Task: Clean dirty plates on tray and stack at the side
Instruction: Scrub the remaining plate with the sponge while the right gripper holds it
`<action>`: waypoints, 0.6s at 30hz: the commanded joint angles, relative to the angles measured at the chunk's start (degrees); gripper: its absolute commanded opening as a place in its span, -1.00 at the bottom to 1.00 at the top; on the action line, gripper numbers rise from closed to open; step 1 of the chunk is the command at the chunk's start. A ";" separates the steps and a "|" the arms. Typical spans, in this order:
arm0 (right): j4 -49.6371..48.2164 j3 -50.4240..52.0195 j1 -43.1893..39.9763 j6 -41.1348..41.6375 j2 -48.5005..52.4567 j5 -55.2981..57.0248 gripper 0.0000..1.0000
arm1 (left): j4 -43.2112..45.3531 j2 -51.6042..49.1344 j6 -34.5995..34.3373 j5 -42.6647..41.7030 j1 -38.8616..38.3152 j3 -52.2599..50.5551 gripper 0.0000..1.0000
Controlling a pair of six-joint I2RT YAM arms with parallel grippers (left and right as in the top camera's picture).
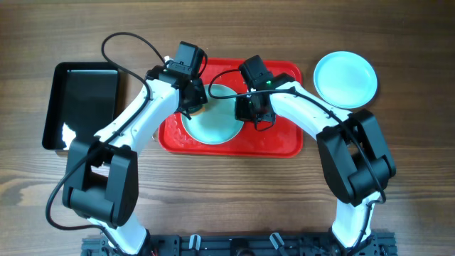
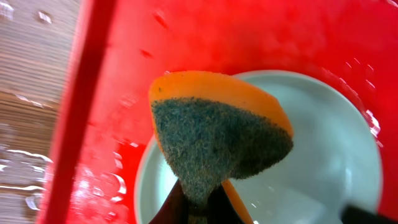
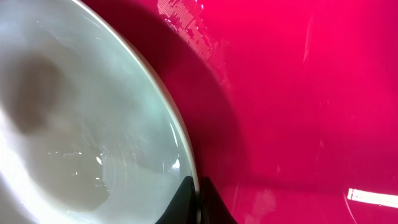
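Tray, red and wet, lies mid-table toward the far edge. One plate sits in its left half, hemmed in by both arms. The left gripper reaches in from the left-edge side, jaws pinched tight on a sponge. The sponge is orange-backed, with its dark scouring face toward the wrist camera, and hangs over the plate's left part. The right gripper comes in from the right, jaws almost closed with the plate's rim nipped between them; whether that side is lifted I cannot tell. A second plate lies on bare wood toward the far right corner, apart from the tray. A black tray stands by the left edge, beyond the left arm.
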State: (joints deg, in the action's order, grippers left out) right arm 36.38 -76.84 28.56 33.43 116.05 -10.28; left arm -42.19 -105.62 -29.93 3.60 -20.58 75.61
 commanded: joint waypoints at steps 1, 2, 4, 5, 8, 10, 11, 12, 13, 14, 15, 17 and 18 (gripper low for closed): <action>0.31 0.35 -0.35 1.22 0.85 1.64 -0.91 | 1.40 -2.75 -0.59 -9.68 -0.11 0.35 -0.92; 0.31 0.35 -0.35 1.20 0.85 1.64 -0.91 | 1.75 -3.52 -0.57 -10.80 -0.22 0.35 -0.92; 0.28 0.35 -0.35 1.25 0.85 1.64 -0.91 | 2.69 -5.68 -0.57 -13.64 -1.25 0.35 -0.92; 0.28 0.35 -0.35 1.22 0.85 1.64 -0.92 | 3.10 -6.67 -0.57 -14.45 -1.90 0.35 -0.92; 0.33 0.35 -0.35 1.20 0.85 1.66 -0.91 | 3.37 -9.01 -0.52 -12.70 -3.65 0.35 -0.92; 0.37 0.35 -0.35 1.20 0.85 1.64 -0.91 | 2.23 -9.60 -0.52 -8.11 -3.96 0.35 -0.92; 0.42 0.35 -0.35 1.18 0.85 1.66 -0.91 | 1.49 -9.64 -0.52 -4.85 -3.96 0.35 -0.92; 0.48 0.35 -0.35 1.14 0.85 1.66 -0.91 | 0.26 -9.64 -0.46 0.70 -3.93 0.35 -0.92; 0.52 0.35 -0.35 1.11 0.85 1.66 -0.92 | -0.81 -9.64 -0.11 5.20 -3.76 0.35 -0.92; 0.52 0.35 -0.35 1.07 0.85 1.66 -0.92 | -2.40 -9.64 -0.13 11.28 -3.32 0.35 -0.92; 0.52 0.35 -0.35 1.11 0.85 1.66 -0.91 | -4.07 -9.62 -0.13 16.26 -2.73 0.37 -0.92; 0.50 0.35 -0.35 1.25 0.85 1.66 -0.91 | -6.38 -9.31 -0.13 21.49 -1.38 0.42 -0.92; 0.52 0.35 -0.35 1.22 0.85 1.66 -0.91 | -7.56 -8.70 -0.15 22.91 -0.37 0.61 -0.92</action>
State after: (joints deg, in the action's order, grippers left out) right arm 36.77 -76.84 28.47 33.61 116.05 -10.11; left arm -47.24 -113.93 -29.91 11.38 -23.79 76.25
